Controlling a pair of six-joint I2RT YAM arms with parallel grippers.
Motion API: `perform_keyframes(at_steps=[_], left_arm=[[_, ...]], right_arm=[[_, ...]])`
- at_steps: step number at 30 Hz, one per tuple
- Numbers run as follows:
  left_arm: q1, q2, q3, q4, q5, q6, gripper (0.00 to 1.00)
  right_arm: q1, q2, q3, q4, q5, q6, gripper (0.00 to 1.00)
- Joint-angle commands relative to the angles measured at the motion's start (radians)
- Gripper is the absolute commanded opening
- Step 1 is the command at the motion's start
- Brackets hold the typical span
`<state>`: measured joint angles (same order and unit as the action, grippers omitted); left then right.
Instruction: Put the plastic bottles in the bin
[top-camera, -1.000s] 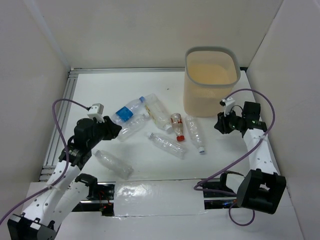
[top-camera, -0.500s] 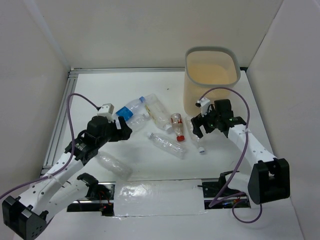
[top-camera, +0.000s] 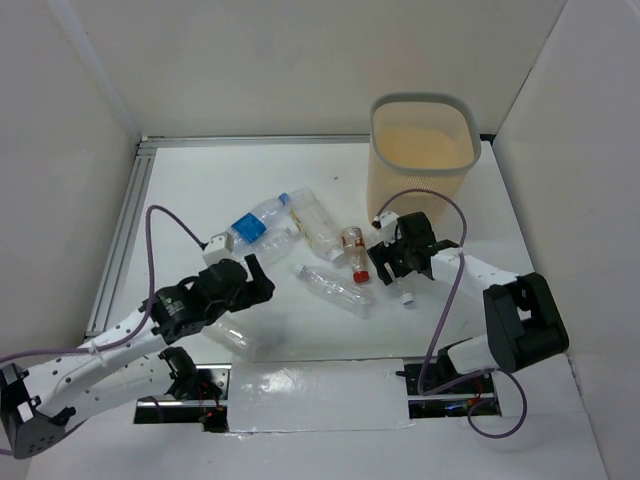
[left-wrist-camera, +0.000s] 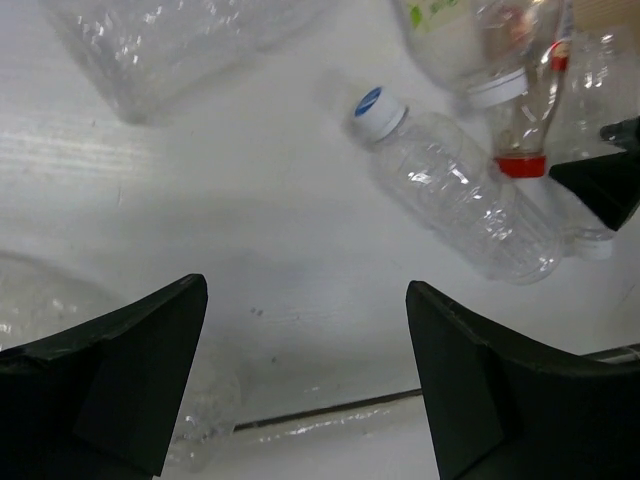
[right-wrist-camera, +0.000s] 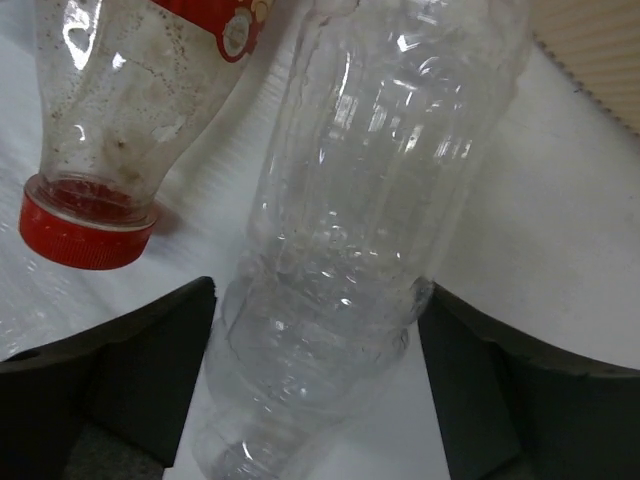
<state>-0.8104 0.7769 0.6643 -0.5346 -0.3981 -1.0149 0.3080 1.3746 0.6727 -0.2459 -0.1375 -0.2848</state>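
The right claw (right-wrist-camera: 315, 300) has swung in astride a clear bottle (right-wrist-camera: 385, 170), jaws spread. Grasping it comes next.

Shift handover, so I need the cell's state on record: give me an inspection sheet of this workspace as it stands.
Surface: white table, shiny strip at near edge.
Job's things: about seven plastic bottles lying mid-table; bin upright back right, no bottle seen inside.
Clutter: nothing seen.
Grippers: left gripper open over bare table; right gripper open, fingers straddling a clear bottle beside the red-capped bottle.
Cables: purple cables loop along both arms.
Surroundings: white walls, metal rail at left.
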Motion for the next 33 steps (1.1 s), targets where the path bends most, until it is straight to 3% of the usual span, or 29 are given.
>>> perform_keyframes(at_steps=[1,6,8,11,17,23,27,32,33], left_arm=[[-0.068,0.054,0.056,-0.143,-0.133,-0.229,0.93],[-0.078,0.145,0.069,-0.295,-0.123,-0.431,0.94],[-0.078,0.168,0.058,-0.323,-0.123,-0.496,0.94],[-0.090,0.192,0.058,-0.366,-0.139,-0.545,0.94],[-0.194,0.303,0.141,-0.511,-0.202,-0.683,0.96],[-0.344,0.438,0.300,-0.675,-0.346,-0.775,0.97],[-0.369,0.489,0.412,-0.831,-0.389,-0.869,0.98],[-0.369,0.417,0.330,-0.831,-0.354,-0.952,0.98],[-0.369,0.401,0.302,-0.831,-0.354,-0.952,0.98]], right_arm=[[0.020,0.030,-0.009,0.099,0.053,0.035,0.83],[0.020,-0.014,0.002,0.054,0.018,0.000,0.57],[0.020,-0.054,0.043,-0.021,-0.080,-0.069,0.53],[0.048,-0.137,0.109,-0.134,-0.157,-0.189,0.38],[0.112,-0.216,0.272,-0.308,-0.261,-0.338,0.32],[0.171,-0.163,0.464,-0.351,-0.390,-0.329,0.26],[0.224,-0.109,0.628,-0.340,-0.425,-0.265,0.26],[0.244,-0.089,0.728,-0.147,-0.300,-0.134,0.26],[0.244,-0.079,0.740,-0.069,-0.193,-0.119,0.26]])
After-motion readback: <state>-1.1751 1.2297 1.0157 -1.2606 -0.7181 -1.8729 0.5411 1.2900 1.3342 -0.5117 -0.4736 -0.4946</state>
